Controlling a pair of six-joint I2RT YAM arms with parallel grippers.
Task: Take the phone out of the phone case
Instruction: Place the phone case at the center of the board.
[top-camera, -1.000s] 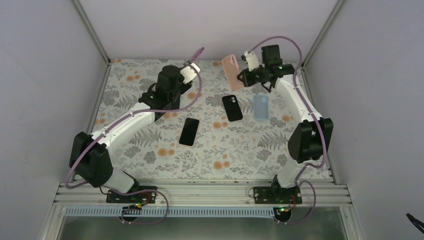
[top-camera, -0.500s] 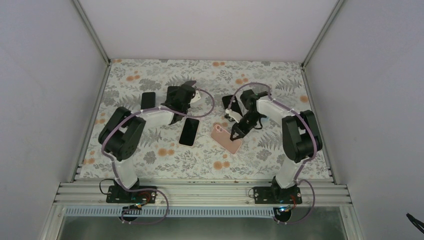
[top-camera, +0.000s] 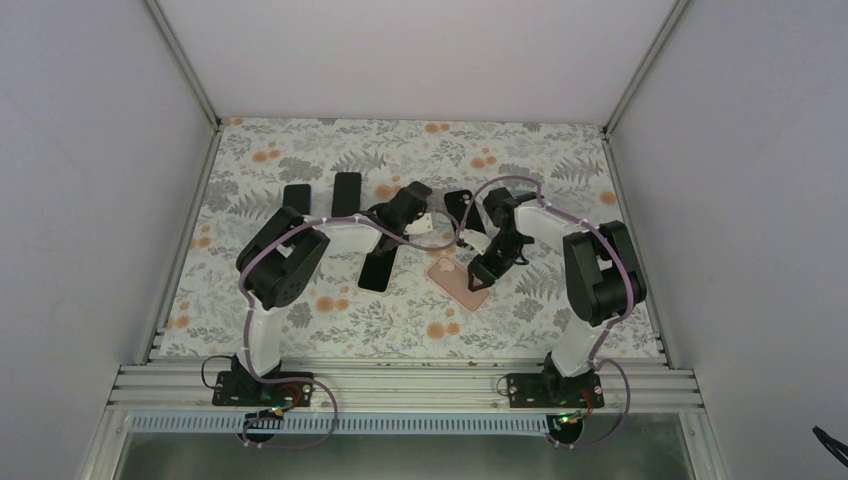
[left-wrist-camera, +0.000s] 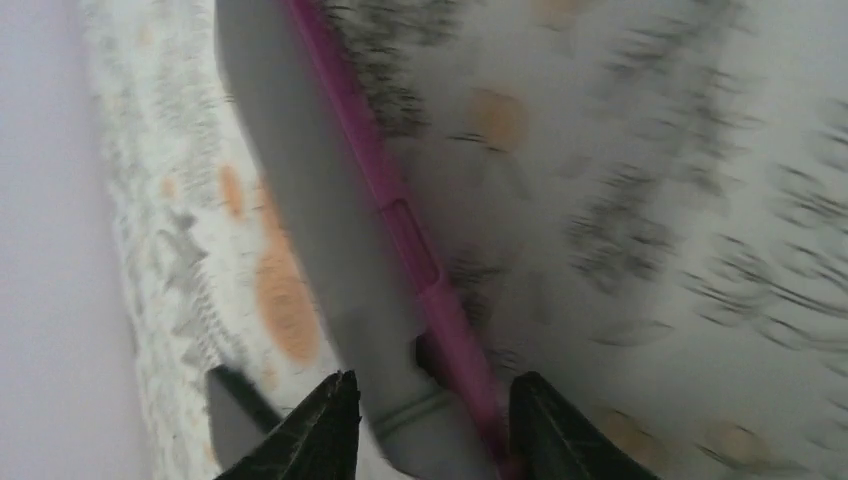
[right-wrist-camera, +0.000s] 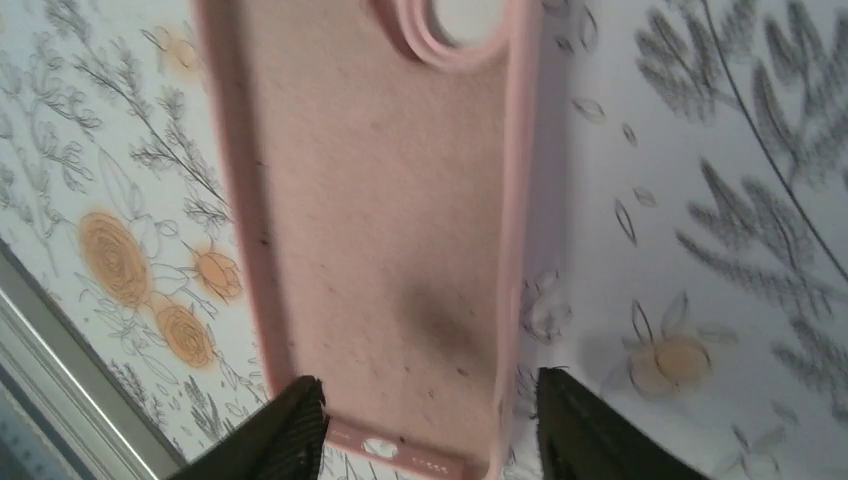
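Straddling the pink phone case (right-wrist-camera: 380, 230) end, the right gripper (right-wrist-camera: 430, 400) stands part-open, gripping nothing, with the case's long axis pointing ahead.

pink phone case (right-wrist-camera: 375, 230), floral cloth (right-wrist-camera: 700, 150); pincer (right-wrist-camera: 428, 405) parted

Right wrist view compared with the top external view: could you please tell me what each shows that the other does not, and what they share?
Only the right wrist view shows the pink case's dark specks and the small holes along its near edge. Only the top external view shows both arms, the left gripper near the middle, and several black slabs, phones or cases, on the floral cloth. Both show the case on that cloth with the right gripper over its end.
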